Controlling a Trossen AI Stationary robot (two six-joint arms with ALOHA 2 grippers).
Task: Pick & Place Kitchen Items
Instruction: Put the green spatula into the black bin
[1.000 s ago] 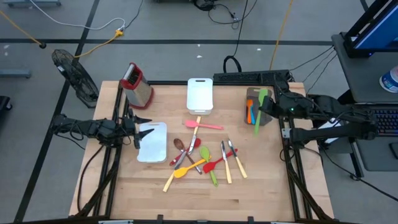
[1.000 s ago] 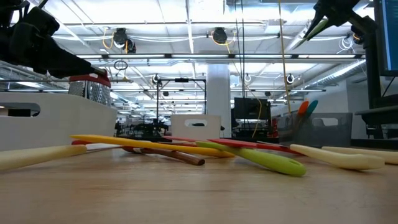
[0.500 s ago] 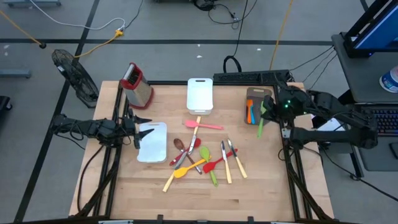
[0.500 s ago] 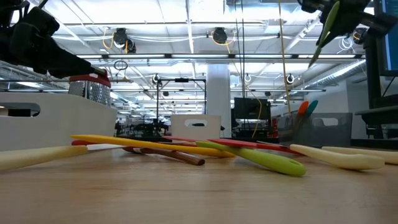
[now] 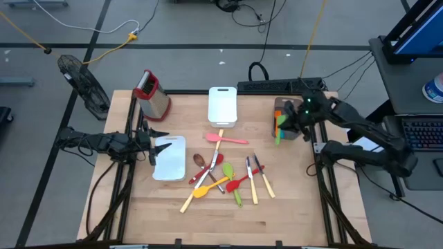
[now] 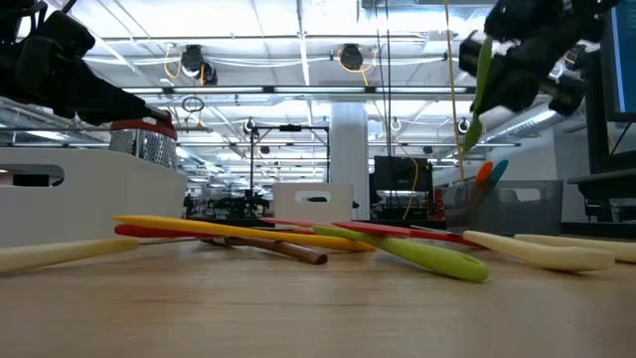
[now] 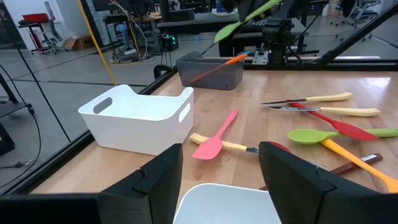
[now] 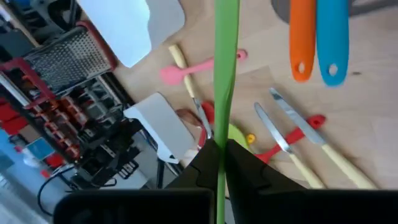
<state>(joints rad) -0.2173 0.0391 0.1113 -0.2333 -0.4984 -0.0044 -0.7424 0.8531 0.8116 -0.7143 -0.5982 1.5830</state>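
My right gripper (image 5: 294, 123) is shut on a long green utensil (image 5: 279, 131) and holds it above the dark tray (image 5: 285, 105) at the table's far right. An orange (image 8: 303, 37) and a blue utensil (image 8: 333, 37) lie in that tray. Several spoons and spatulas (image 5: 225, 173) lie in a loose pile on the table's middle. A pink spatula (image 5: 225, 138) lies just beyond them. My left gripper (image 5: 158, 144) is open and empty over the left end of a white tray (image 5: 173, 162) at the table's left. My right gripper pinches the green utensil partway along between its two fingers. The fingers slant downward, and the utensil lies across their tips at an angle. It is lifted clear and hangs steeply, one end (image 6: 466, 134) down over the dark tray.
A steel grater with a red top (image 5: 154, 93) stands at the far left. A second white tray (image 5: 222, 105) sits at the far middle. Bare wood lies along the near edge (image 5: 221, 218).
My right gripper has gone toward the table's left, over the dark tray, and has tipped downward. The green utensil, which slanted out level before, now hangs nearly upright with one end lower.
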